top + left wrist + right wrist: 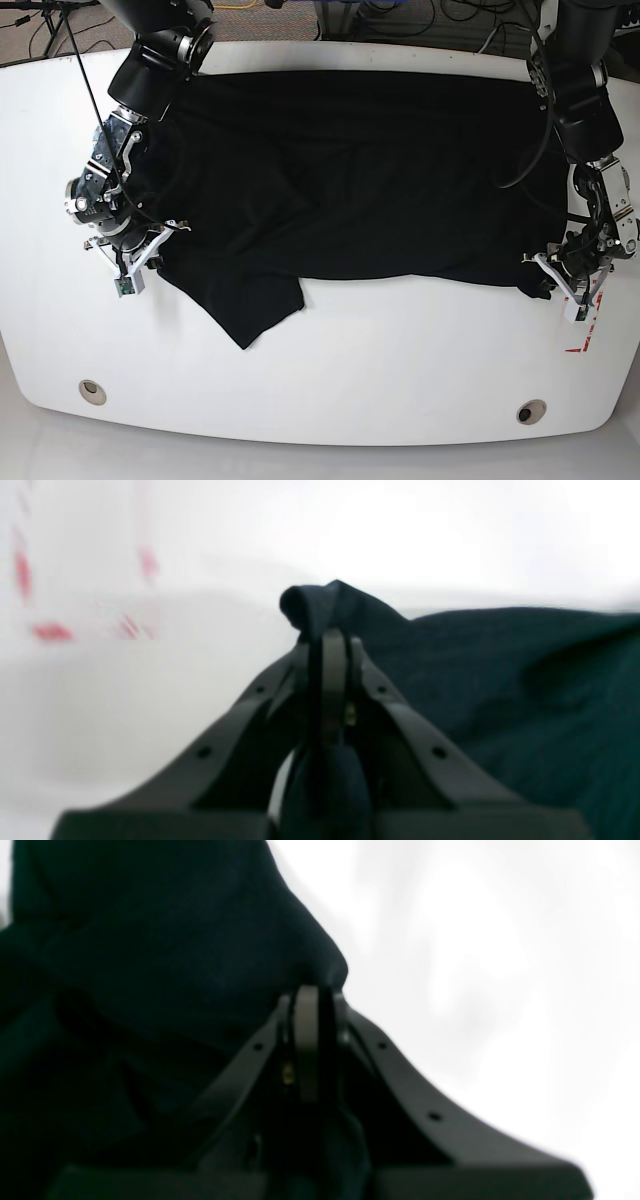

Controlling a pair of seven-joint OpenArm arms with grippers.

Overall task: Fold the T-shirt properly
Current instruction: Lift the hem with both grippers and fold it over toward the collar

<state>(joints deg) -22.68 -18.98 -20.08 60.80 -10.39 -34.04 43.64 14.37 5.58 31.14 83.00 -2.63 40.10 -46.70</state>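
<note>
The black T-shirt point(350, 180) lies spread across the white table point(400, 350), with one sleeve point(250, 305) pointing toward the front edge. My left gripper point(546, 272) is at the shirt's front right corner in the base view. In the left wrist view that gripper point(330, 640) is shut on a pinch of the T-shirt point(500, 680), and a small fold sticks up past the tips. My right gripper point(158, 240) is at the shirt's left edge. The right wrist view shows it point(312, 995) shut on the T-shirt point(150, 955) as well.
Two round holes point(92, 391) point(531, 411) sit near the table's front edge. Red tape marks point(580, 345) lie on the table just in front of the left gripper, and they show blurred point(50, 630) in the left wrist view. Cables run behind the table's far edge.
</note>
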